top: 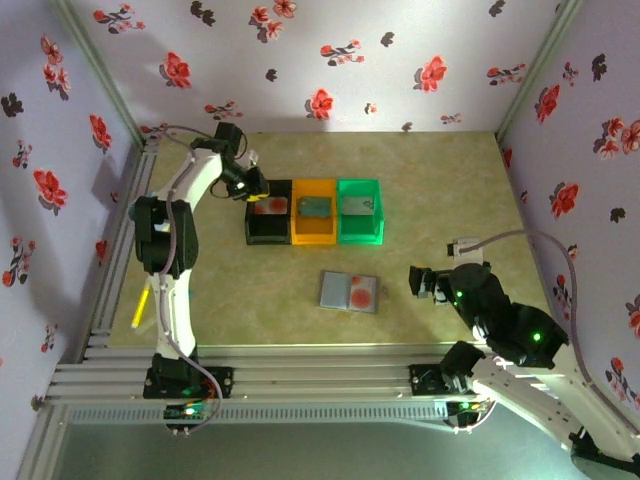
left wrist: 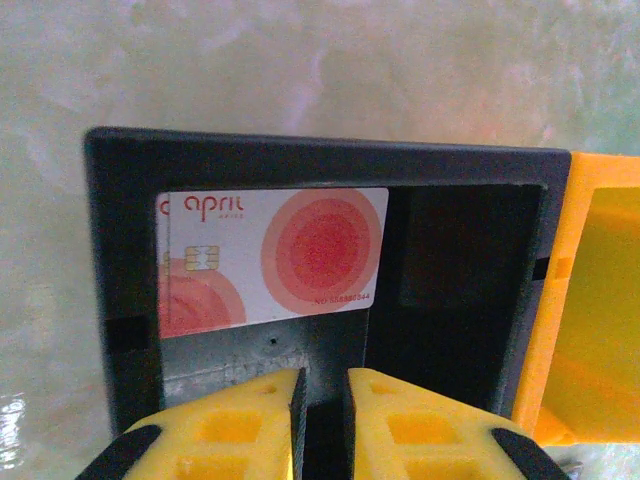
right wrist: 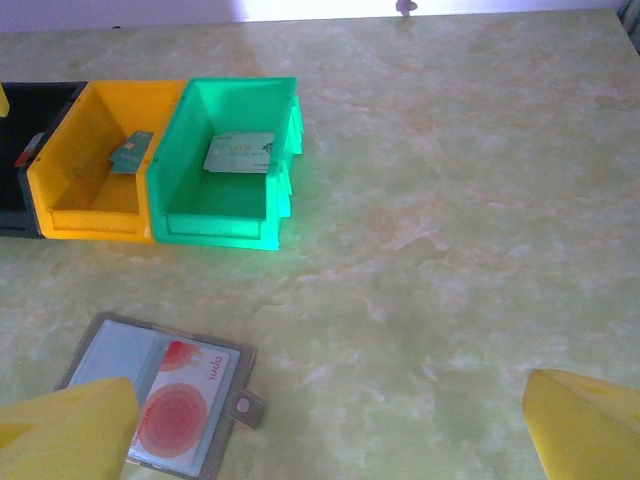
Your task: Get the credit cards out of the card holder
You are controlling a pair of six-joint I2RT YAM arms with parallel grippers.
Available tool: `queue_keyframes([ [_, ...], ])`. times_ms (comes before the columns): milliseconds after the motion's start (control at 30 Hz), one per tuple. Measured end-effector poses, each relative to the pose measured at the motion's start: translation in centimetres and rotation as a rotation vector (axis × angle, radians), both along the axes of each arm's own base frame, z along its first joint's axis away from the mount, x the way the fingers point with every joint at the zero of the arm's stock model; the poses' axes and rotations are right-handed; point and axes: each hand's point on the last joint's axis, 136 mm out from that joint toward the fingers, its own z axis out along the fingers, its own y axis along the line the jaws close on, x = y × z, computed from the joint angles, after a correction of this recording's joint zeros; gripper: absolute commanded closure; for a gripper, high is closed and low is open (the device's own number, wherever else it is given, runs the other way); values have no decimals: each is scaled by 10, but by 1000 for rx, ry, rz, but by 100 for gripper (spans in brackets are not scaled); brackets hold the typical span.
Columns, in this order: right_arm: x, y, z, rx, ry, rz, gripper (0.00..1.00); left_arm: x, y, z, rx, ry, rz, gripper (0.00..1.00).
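While the top view shows the flat blue-grey card holder (top: 349,291) lying open near the right gripper (top: 425,282), the left wrist view has the left gripper (left wrist: 325,420), jaws a narrow slit apart and empty, above a white red-circled credit card (left wrist: 270,260) inside a black plastic bin (left wrist: 300,150). The right wrist view shows the right gripper's jaws spread wide, holding nothing.

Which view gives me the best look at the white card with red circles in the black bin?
The left wrist view: the white card sits in the black bin, close up, chip and print plain. The top external view gives a small white-and-red patch in that bin. The right wrist view catches the bin's edge.
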Motion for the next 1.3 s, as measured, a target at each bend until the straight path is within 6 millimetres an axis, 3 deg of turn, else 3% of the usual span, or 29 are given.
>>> queue_keyframes([
  [167, 0, 0, 0, -1, 1, 1, 1, 0, 9, 10, 9, -10, 18, 74],
  [300, 0, 0, 0, 0, 1, 1, 1, -7, 11, 45, -3, -77, 24, 69],
  [433, 0, 1, -1, -1, 5, 3, 1, -36, 9, 89, -24, -163, 14, 59],
  [467, 0, 1, -2, -1, 7, 3, 1, -48, 5, 99, -31, -187, 5, 52],
  [533, 1, 3, -3, -2, 14, 8, 1, -71, -3, 113, -43, -227, -17, 46],
  [633, 2, 6, -5, -7, 25, 17, 1, -114, -21, 120, -44, -267, -74, 20],
  [667, 3, 8, -5, -9, 29, 20, 1, -127, -26, 120, -36, -276, -92, 2],
  [800, 5, 12, -10, -27, 51, 30, 1, -170, -41, 126, 31, -354, -162, 0],
  [933, 6, 13, -10, -25, 53, 31, 1, -194, -45, 148, 89, -473, -172, 0],
  [1300, 5, 15, -11, -23, 59, 46, 1, -246, -4, 182, 23, -728, -101, 0],
])
